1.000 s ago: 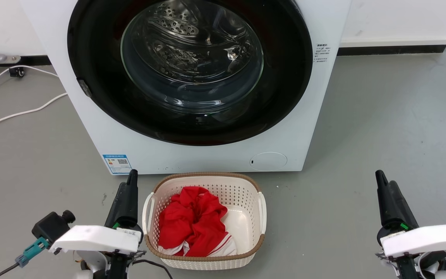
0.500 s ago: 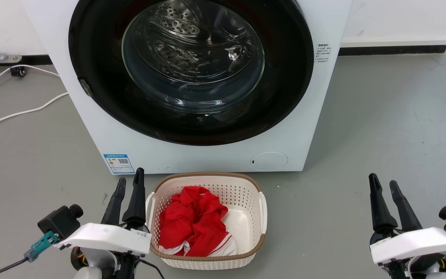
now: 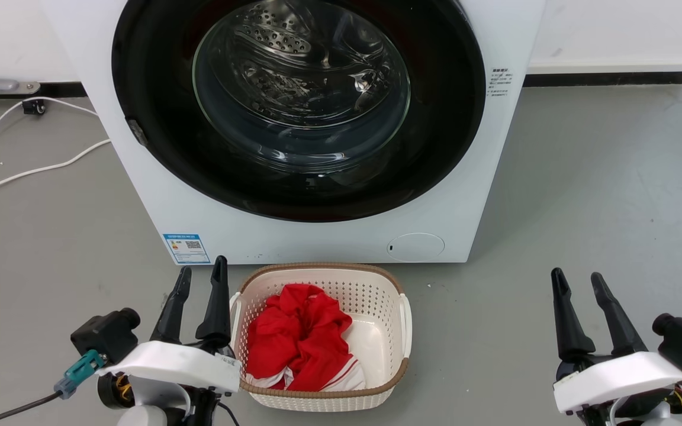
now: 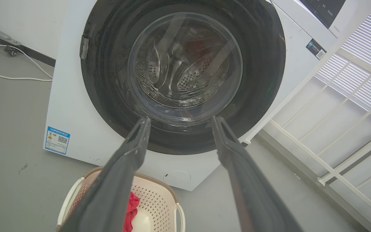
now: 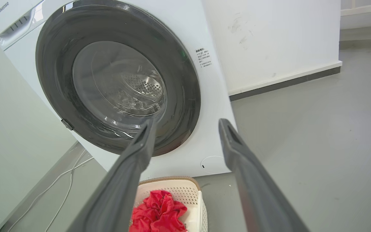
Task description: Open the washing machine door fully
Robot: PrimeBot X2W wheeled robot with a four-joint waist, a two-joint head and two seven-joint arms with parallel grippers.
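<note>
The washing machine door (image 3: 299,198) is closed at 12 o'clock, and the left gripper (image 3: 202,269) at 7 o'clock and right gripper (image 3: 578,277) at 5 o'clock stand spread, empty.

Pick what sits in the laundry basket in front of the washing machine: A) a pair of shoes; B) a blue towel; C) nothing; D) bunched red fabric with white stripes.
D: bunched red fabric with white stripes lies in the left part of the white laundry basket, at the foot of the washing machine.
</note>
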